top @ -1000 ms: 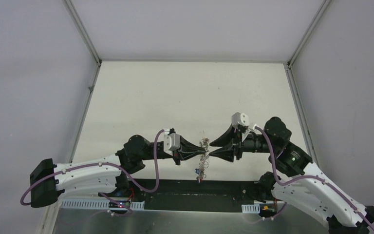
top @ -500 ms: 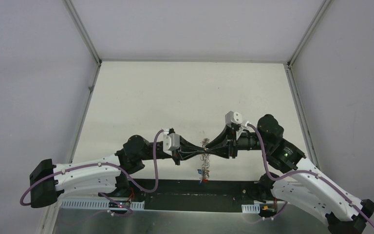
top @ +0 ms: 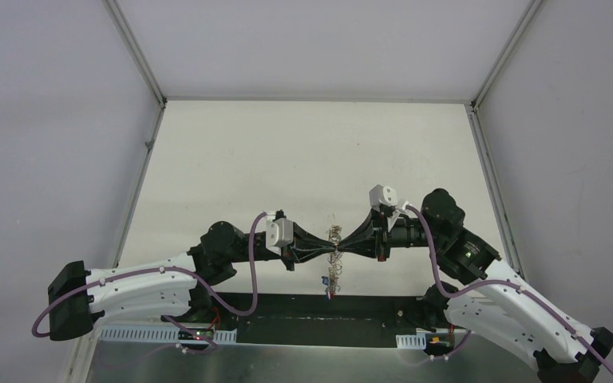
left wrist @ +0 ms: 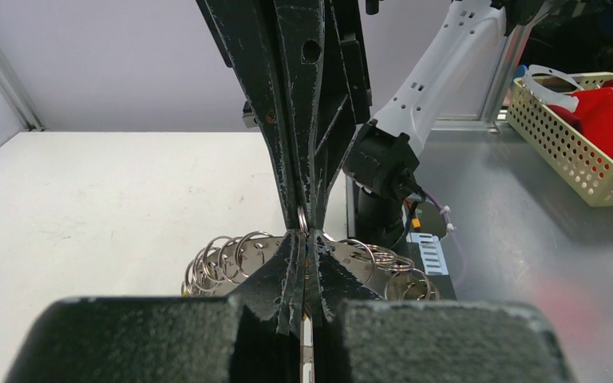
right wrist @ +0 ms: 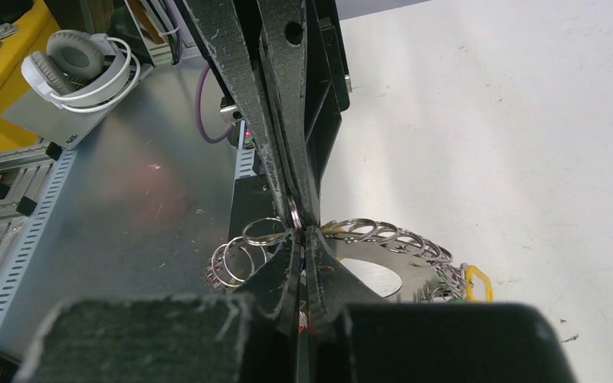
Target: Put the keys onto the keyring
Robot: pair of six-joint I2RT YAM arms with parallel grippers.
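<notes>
Keyring [top: 335, 236], a silvery-grey flat metal plate with small metal rings along its rim, hangs above the pale worktop [top: 287, 159] near its front edge. It is pinched from both sides where the two arms meet tip to tip. The left gripper [top: 327, 250] has its black fingers [left wrist: 275, 279] pressed fully together on the keyring. The right gripper [top: 346, 248] comes in from the opposite side, its fingers [right wrist: 327, 275] likewise fully closed on it, hard against the left tips. Both wrist views show a single ring standing in the seam between the two pairs of tips, with the other rings fanned out to either side. The plate, edge-on from above, extends toward the arm bases, carrying the tiny silver keys [top: 329, 286] with coloured plastic tags (blue and red show from above; a yellow tag [right wrist: 476, 281] peeps out in the right wrist view).

Held this way, I judge, the keyring is kept off the worktop and steadied at one spot so its opening can be worked and a key threaded on. Gripping so close together leaves little slack to twist. Whether every key is already strung cannot be told at this size.

No brand, label or writing is legible anywhere: not on the arms, nor on the perforated cream basket [left wrist: 583, 152] or the grey headphones [right wrist: 80, 64] beside the rig.
</notes>
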